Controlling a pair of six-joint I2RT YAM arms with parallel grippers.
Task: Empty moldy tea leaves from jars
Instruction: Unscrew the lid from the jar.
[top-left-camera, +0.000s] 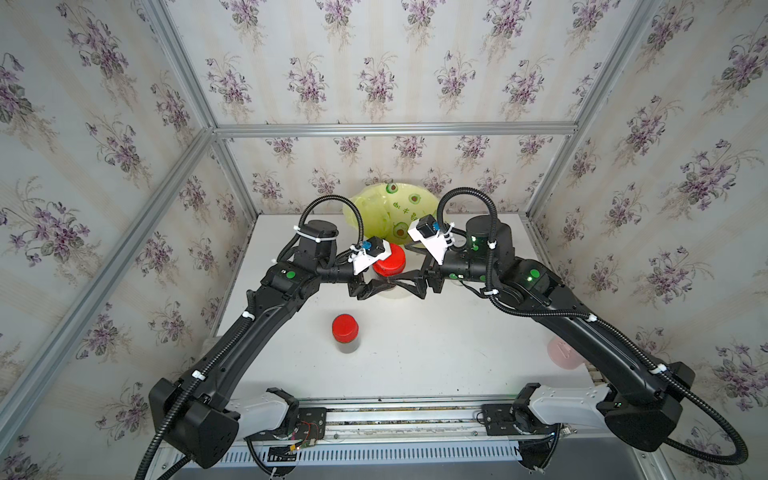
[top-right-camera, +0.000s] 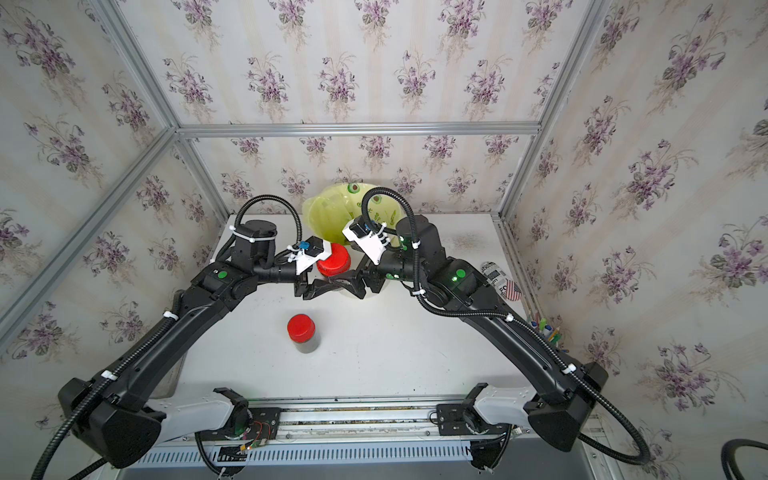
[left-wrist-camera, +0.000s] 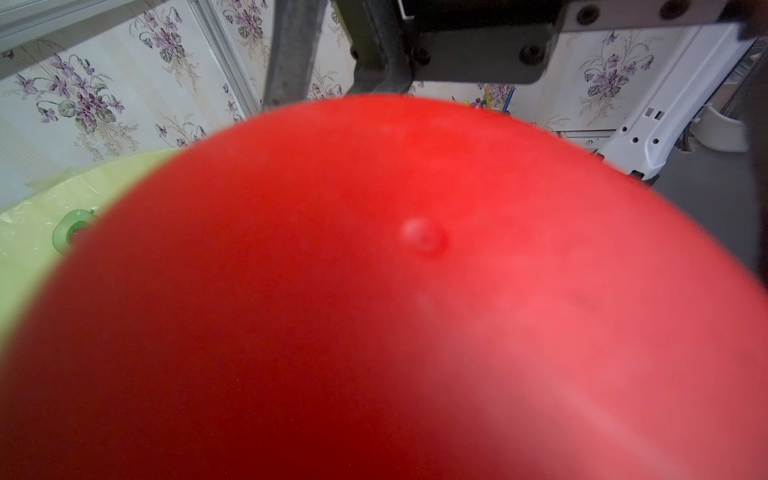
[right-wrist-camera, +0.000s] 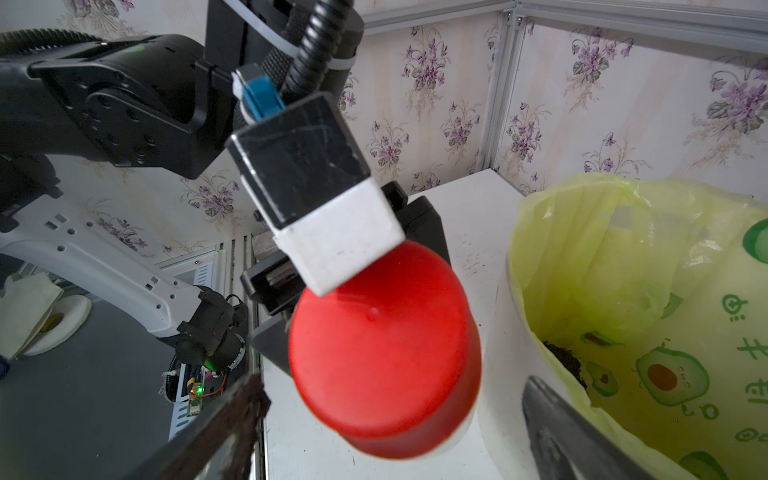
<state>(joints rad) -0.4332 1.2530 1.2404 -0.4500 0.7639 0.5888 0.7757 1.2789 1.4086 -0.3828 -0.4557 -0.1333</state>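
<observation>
Found the held jar (top-left-camera: 390, 272) upright between the two arms, red lid (top-left-camera: 388, 255) on top, long axis close to vertical, mouth end pointing up. Saw it just in front of the bin (right-wrist-camera: 496, 357), near the far middle of the table (top-left-camera: 436, 357). Found it lifted clear of the table, but could not make out what it held.

Found the left hand (top-left-camera: 380, 287) clamped on the jar's body just under the lid, set in from the robot's left side, so that the jar stood up out of the grip. Saw the lid (left-wrist-camera: 374, 291) fill most of the left wrist view. Found the right hand (top-left-camera: 405, 285) spread wide on the opposite side, its fingers (right-wrist-camera: 224, 428) standing either side of the lid with a gap on both sides, gripping nothing.

Spotted a second jar (top-left-camera: 345, 334) nearer the robot, well apart from both hands, upright on the table with its lid on, its wall pale grey. Noticed dark leaf bits (right-wrist-camera: 563, 361) lying inside the bin's yellow-green liner (right-wrist-camera: 602, 257).
</observation>
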